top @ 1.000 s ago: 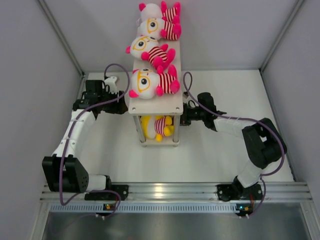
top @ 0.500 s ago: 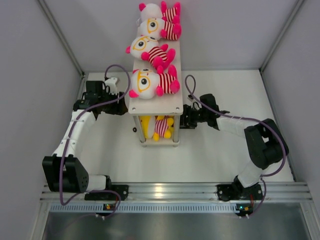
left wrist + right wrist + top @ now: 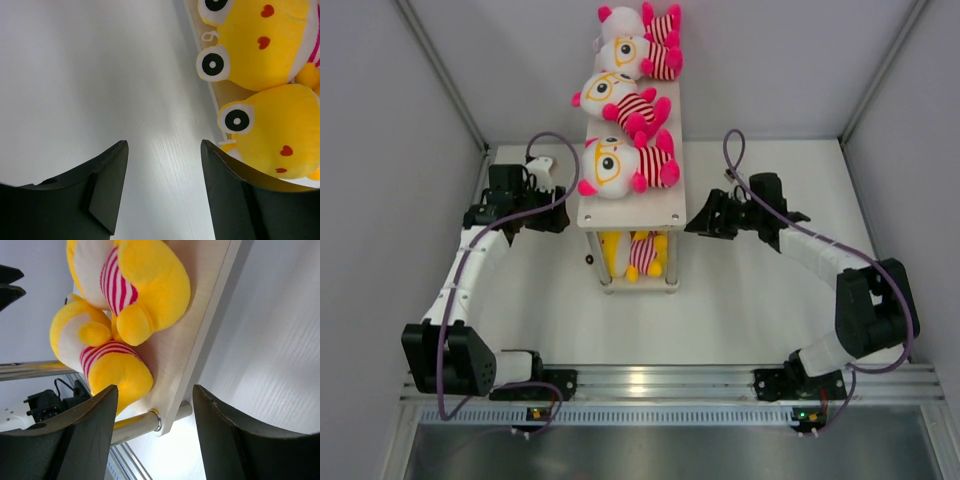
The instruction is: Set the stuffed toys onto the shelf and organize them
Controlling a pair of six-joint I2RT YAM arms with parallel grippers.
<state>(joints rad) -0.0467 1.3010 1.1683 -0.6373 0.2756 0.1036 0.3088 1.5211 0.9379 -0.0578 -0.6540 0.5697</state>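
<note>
Four white-headed stuffed toys point(image 3: 620, 165) with pink limbs lie in a row on the top board of the white shelf point(image 3: 640, 207). Two yellow stuffed toys point(image 3: 635, 253) in striped shirts lie on its lower tier. The right wrist view shows their bodies point(image 3: 142, 282) on the lower board point(image 3: 187, 337), and the left wrist view shows their heads point(image 3: 272, 132). My right gripper point(image 3: 698, 221) hangs open to the right of the shelf, apart from it, its jaws point(image 3: 155, 390) empty. My left gripper point(image 3: 560, 212) stands open by the shelf's left side, with only bare table between its fingers point(image 3: 164, 146).
Grey walls close in the white table point(image 3: 760, 300) on the left, right and back. A metal rail point(image 3: 660, 380) carrying both arm bases runs along the near edge. A thin chrome shelf leg point(image 3: 135, 425) shows just in front of my right gripper.
My right gripper has opened, let go of a yellow toy on the lower tier, and drawn back to the right, away from the shelf. The left arm has hardly moved.
</note>
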